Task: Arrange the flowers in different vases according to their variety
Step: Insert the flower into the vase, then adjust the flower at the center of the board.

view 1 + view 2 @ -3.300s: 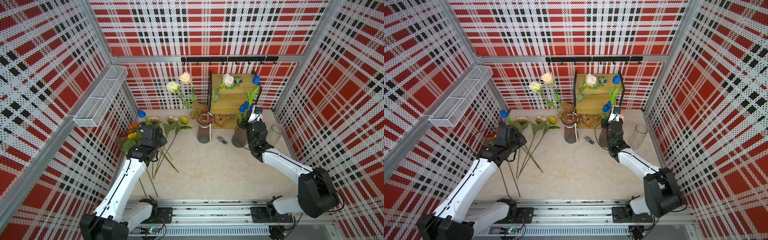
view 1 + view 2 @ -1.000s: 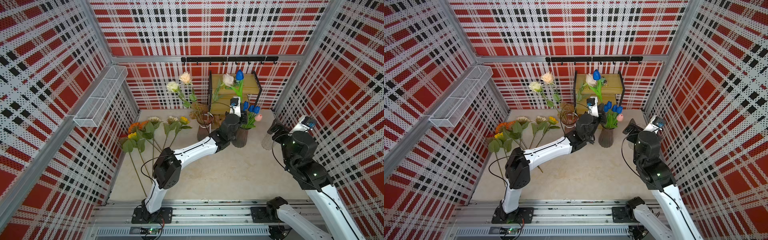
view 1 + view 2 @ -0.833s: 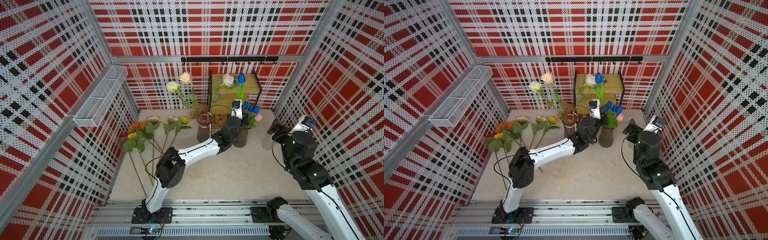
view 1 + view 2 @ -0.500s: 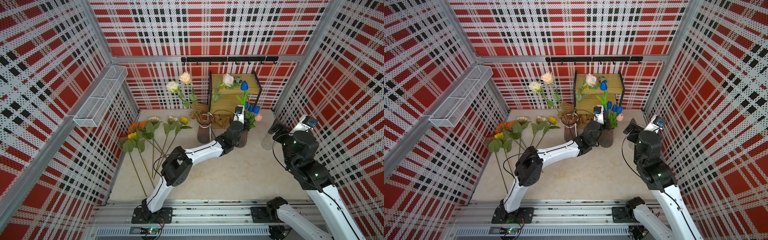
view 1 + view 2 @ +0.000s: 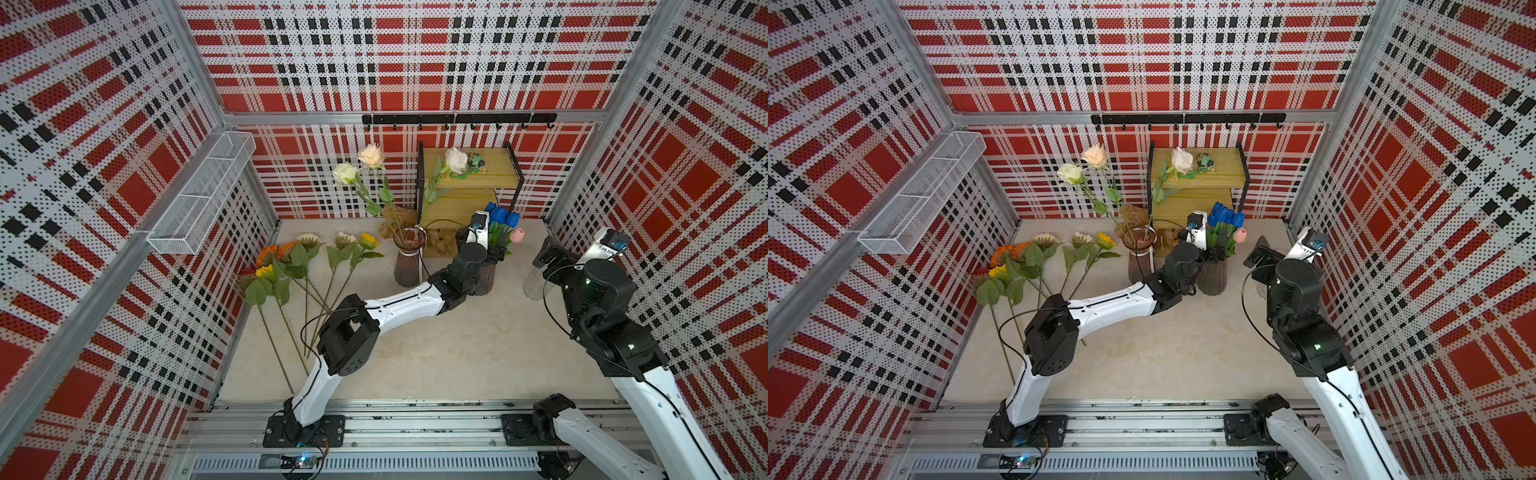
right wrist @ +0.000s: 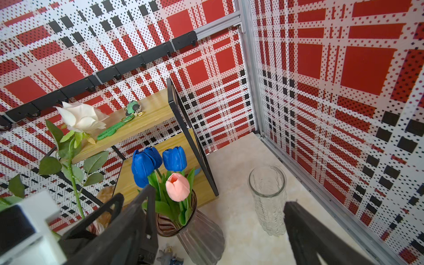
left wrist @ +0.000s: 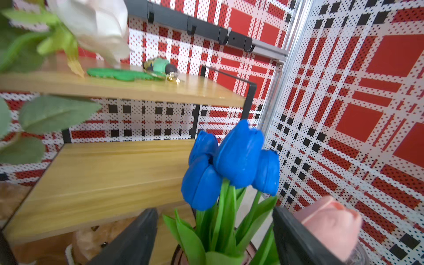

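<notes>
Tulips [image 7: 238, 156], blue ones and one pink, stood in a smoky vase [image 6: 202, 236] before the wooden shelf [image 5: 469, 183], and our left gripper [image 7: 214, 227] was spread open around their stems without pressing them. Beside it cream roses [image 5: 370, 156] stood in the second smoky vase [image 5: 409, 257], while the sunflowers [image 5: 309, 240] lay on the table [image 5: 478, 353] near the left wall. Our right gripper [image 5: 547, 252] was wide open with nothing in it, close to the clear vase [image 6: 267, 197] standing by the right wall.

A three-tier wooden shelf [image 5: 494, 172] stands at twelve o'clock on the surface [image 5: 457, 345], green trinkets [image 5: 475, 161] on its top board. Hook rail [image 5: 457, 119] on the wall [image 5: 415, 62] above; wire basket [image 5: 199, 199] at ten o'clock.
</notes>
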Controlling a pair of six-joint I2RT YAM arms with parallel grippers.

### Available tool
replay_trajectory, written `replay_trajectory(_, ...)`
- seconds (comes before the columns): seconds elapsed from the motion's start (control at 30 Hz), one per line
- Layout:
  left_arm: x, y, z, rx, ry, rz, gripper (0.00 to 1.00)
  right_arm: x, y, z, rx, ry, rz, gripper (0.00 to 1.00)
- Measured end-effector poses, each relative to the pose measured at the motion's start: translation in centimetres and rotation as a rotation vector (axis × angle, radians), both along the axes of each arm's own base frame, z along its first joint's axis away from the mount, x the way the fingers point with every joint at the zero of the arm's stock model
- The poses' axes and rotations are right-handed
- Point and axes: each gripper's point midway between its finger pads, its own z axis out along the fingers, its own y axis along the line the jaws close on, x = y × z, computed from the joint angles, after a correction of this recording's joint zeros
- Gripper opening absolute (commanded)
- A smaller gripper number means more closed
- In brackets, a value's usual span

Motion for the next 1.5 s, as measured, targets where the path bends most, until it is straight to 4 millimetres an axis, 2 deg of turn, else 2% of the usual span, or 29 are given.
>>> replay_trajectory(0.1,-1.9,2.0,3.5,-0.012,-0.031,0.017,0.92,0.6,0.7,-0.5,0.000,0.018,0.034,1.00)
replay_trajectory(0.23,-4.5,6.5,8.1,-0.049,-0.058,0.065,0.98,1.3,2.1,-1.0,0.009,0.029,0.099,1.00)
replay_trajectory(0.3,-5.0,9.0,9.4,-0.055,-0.046,0.100,0.98,1.7,3.2,-1.1,0.010,0.033,0.140,1.00)
replay_trajectory(0.37,-5.0,11.7,9.7,-0.054,-0.012,0.139,0.98,1.9,5.1,-1.4,0.001,0.048,0.197,1.00)
replay_trajectory(0.47,-4.1,16.5,8.1,-0.029,0.070,0.216,0.98,2.0,10.0,-1.8,-0.026,0.077,0.339,1.00)
replay_trajectory(0.63,-3.0,26.4,2.9,0.000,0.259,0.385,0.98,1.7,18.3,-3.4,-0.083,0.134,0.538,1.00)
replay_trajectory(0.7,-3.5,30.8,1.0,-0.008,0.333,0.461,0.98,1.3,21.7,-4.9,-0.108,0.169,0.615,0.99)
replay_trajectory(0.8,-4.5,36.0,-0.3,-0.049,0.411,0.546,0.96,0.7,26.3,-7.8,-0.143,0.232,0.722,0.97)
replay_trajectory(0.87,-5.0,38.8,-0.9,-0.080,0.456,0.588,0.94,0.4,29.1,-10.0,-0.161,0.281,0.791,0.97)
replay_trajectory(0.93,-5.2,40.9,-1.9,-0.099,0.508,0.625,0.94,0.1,31.7,-12.0,-0.171,0.334,0.861,0.96)
replay_trajectory(1.0,-5.6,42.7,-3.7,-0.095,0.575,0.661,0.94,0.1,34.7,-13.7,-0.169,0.389,0.937,0.94)
replay_trajectory(1.1,-6.5,44.6,-7.0,-0.081,0.683,0.695,0.94,0.4,39.1,-15.3,-0.163,0.439,1.039,0.93)
replay_trajectory(1.2,-7.5,46.6,-9.3,-0.093,0.766,0.724,0.94,0.6,43.3,-16.7,-0.152,0.485,1.139,0.90)
replay_trajectory(1.33,-8.3,49.7,-10.9,-0.127,0.830,0.785,0.94,1.1,48.7,-19.1,-0.133,0.542,1.261,0.80)
replay_trajectory(1.5,-9.1,51.9,-13.2,-0.164,0.905,0.800,0.91,1.5,53.4,-24.3,-0.124,0.643,1.364,0.66)
